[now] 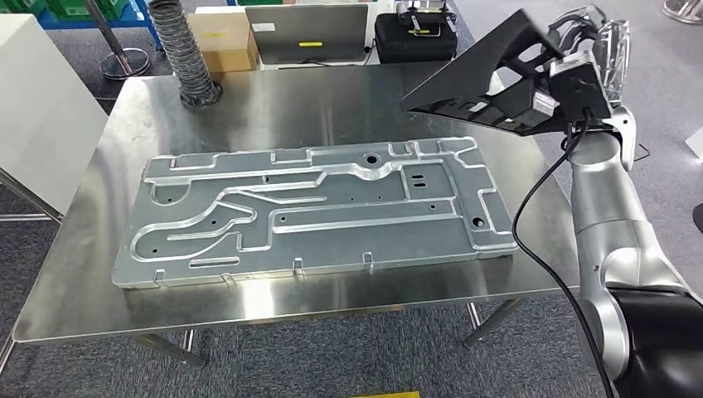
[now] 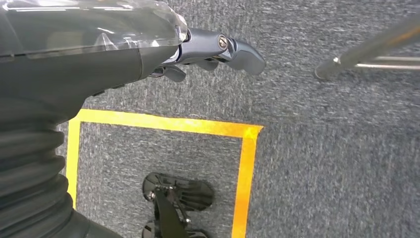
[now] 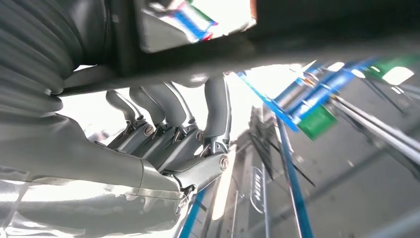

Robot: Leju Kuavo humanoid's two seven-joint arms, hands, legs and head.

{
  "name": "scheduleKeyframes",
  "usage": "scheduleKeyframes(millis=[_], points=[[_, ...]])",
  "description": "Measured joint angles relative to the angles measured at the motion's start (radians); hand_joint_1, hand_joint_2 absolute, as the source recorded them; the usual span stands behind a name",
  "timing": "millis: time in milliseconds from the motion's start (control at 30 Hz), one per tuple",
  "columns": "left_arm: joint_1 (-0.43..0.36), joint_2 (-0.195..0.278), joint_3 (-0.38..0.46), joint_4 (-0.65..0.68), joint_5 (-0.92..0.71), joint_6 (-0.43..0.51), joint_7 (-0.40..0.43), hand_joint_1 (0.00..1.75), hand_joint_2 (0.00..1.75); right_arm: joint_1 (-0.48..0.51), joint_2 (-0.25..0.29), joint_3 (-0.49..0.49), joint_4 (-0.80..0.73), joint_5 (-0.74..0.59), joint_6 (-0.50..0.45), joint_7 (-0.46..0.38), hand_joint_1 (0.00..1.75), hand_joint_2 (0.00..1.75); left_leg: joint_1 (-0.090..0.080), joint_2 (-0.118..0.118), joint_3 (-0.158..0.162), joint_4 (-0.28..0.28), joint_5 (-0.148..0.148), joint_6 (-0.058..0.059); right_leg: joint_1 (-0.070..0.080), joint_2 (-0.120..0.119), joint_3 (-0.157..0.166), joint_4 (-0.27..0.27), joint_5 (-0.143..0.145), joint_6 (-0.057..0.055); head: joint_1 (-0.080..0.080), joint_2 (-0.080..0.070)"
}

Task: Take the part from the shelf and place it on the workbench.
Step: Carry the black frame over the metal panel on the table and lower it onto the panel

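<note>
**Part held above the workbench's far right corner**

Part (image 1: pixel 489 70): a black, wedge-shaped moulded piece, gripped by the right hand (image 1: pixel 601 58) and raised off the workbench (image 1: pixel 332 95). It tilts, its pointed end reaching away from the hand toward the middle of the table, its broad end against the hand. It hangs over the bench's far right corner, touching nothing on the surface.

Workbench: a stainless steel table below and to the left of the right hand. Lying flat on it, well below the held part, is a large grey metal plate (image 1: pixel 315 211) with raised channels and small holes; it covers most of the tabletop.

Right arm (image 1: pixel 609 232): silver, rising from the lower right beside the bench edge, with a black cable (image 1: pixel 539 199) looping down from the wrist. In the right wrist view the fingers (image 3: pixel 168 106) of this hand are curled up against the dark underside of the part (image 3: pixel 322 29), clamped on it.

Left hand (image 2: pixel 208 52): hanging low over grey carpet (image 2: pixel 322 148) marked with yellow tape (image 2: pixel 168 123), its fingers open with nothing between them.

Beyond the bench, farther from the right hand: a ribbed grey hose (image 1: pixel 186 54) standing on the far left corner, a cardboard box (image 1: pixel 224 37), a laptop (image 1: pixel 307 33), and a black case (image 1: pixel 414 33).
</note>
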Motion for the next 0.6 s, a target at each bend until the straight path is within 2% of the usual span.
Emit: scheduleKeyframes(millis=[67, 100, 133, 200, 233, 267, 300, 367, 400, 433, 467, 533, 600], points=[[-0.003, 0.0, -0.005, 0.0, 0.0, 0.0, 0.0, 0.0, 1.75, -0.011, 0.0, 0.023, 0.048, 0.019, -0.014, -0.001, 1.69, 1.75, 0.0, 0.001, -0.002, 0.008, -0.01, -0.01, -0.005, -0.002, 0.005, -0.006, 0.002, -0.011, 0.0, 0.0], [-0.005, 0.0, -0.008, 0.0, 0.0, 0.0, 0.0, 0.0, 1.75, -0.016, 0.001, 0.031, 0.066, 0.026, -0.018, 0.0, 1.69, 1.75, 0.0, 0.002, -0.013, 0.036, -0.028, -0.015, -0.007, -0.003, 0.008, -0.01, 0.003, -0.017, 0.0, 0.0], [-0.005, 0.001, -0.01, 0.0, 0.0, -0.001, 0.0, 0.0, 1.75, -0.023, 0.002, 0.039, 0.084, 0.038, -0.024, 0.002, 1.69, 1.75, 0.001, 0.003, -0.036, 0.085, -0.054, -0.019, -0.008, -0.004, 0.01, -0.012, 0.003, -0.021, 0.0, 0.0], [-0.005, 0.0, -0.011, 0.0, 0.004, -0.003, 0.0, 0.0, 1.75, -0.04, 0.01, 0.063, 0.136, 0.087, -0.041, 0.017, 1.69, 1.75, 0.003, 0.004, -0.104, 0.224, -0.112, -0.025, -0.006, -0.005, 0.012, -0.012, 0.001, -0.027, 0.0, 0.0], [-0.003, -0.001, -0.011, 0.0, 0.007, -0.004, -0.001, 0.0, 1.75, -0.047, 0.016, 0.079, 0.168, 0.119, -0.051, 0.028, 1.69, 1.75, 0.004, 0.004, -0.131, 0.275, -0.124, -0.027, -0.005, -0.004, 0.013, -0.012, 0.0, -0.028, 0.0, 0.0], [-0.001, -0.001, -0.011, 0.001, 0.009, -0.006, -0.002, 0.0, 1.75, -0.053, 0.023, 0.097, 0.2, 0.151, -0.06, 0.04, 1.69, 1.75, 0.004, 0.004, -0.143, 0.291, -0.117, -0.027, -0.005, -0.003, 0.015, -0.012, -0.001, -0.029, 0.0, 0.0], [0.001, -0.002, -0.011, 0.001, 0.011, -0.006, -0.003, 0.0, 1.75, -0.057, 0.032, 0.115, 0.229, 0.175, -0.069, 0.05, 1.69, 1.75, 0.004, 0.004, -0.134, 0.263, -0.091, -0.026, -0.004, -0.002, 0.017, -0.011, -0.003, -0.029, 0.0, 0.0], [0.004, -0.001, -0.011, 0.002, 0.015, -0.007, -0.004, 0.0, 1.75, -0.062, 0.048, 0.144, 0.274, 0.202, -0.084, 0.062, 1.69, 1.75, 0.004, 0.004, -0.075, 0.125, -0.016, -0.018, -0.004, 0.002, 0.022, -0.009, -0.007, -0.026, 0.0, 0.0], [0.004, 0.0, -0.011, 0.002, 0.017, -0.007, -0.005, 0.0, 1.75, -0.066, 0.055, 0.155, 0.293, 0.206, -0.089, 0.065, 1.69, 1.75, 0.002, 0.004, -0.046, 0.06, 0.009, -0.013, -0.002, 0.003, 0.022, -0.007, -0.01, -0.023, 0.0, 0.0], [0.004, 0.0, -0.011, 0.002, 0.018, -0.007, -0.006, 0.0, 1.75, -0.069, 0.06, 0.163, 0.309, 0.209, -0.093, 0.067, 1.69, 1.75, 0.0, 0.004, -0.027, 0.018, 0.022, -0.008, -0.001, 0.004, 0.021, -0.006, -0.011, -0.018, 0.0, 0.0], [0.005, 0.001, -0.011, 0.002, 0.018, -0.007, -0.006, 0.0, 1.75, -0.071, 0.064, 0.169, 0.323, 0.211, -0.094, 0.067, 1.69, 1.75, -0.002, 0.003, -0.021, 0.001, 0.022, -0.004, 0.0, 0.004, 0.019, -0.006, -0.012, -0.013, 0.0, 0.0], [0.007, 0.0, -0.011, 0.002, 0.019, -0.007, -0.007, 0.0, 1.75, -0.076, 0.068, 0.177, 0.342, 0.212, -0.095, 0.068, 1.69, 1.75, -0.001, 0.002, -0.019, -0.005, 0.023, 0.004, 0.0, 0.002, 0.019, -0.007, -0.014, -0.002, 0.0, 0.0], [0.009, 0.0, -0.011, 0.002, 0.02, -0.007, -0.008, 0.0, 1.75, -0.083, 0.071, 0.18, 0.356, 0.213, -0.095, 0.068, 1.69, 1.75, 0.003, 0.001, -0.015, -0.014, 0.028, 0.015, -0.003, 0.001, 0.008, 0.022, -0.036, 0.009, 0.0, 0.0]])
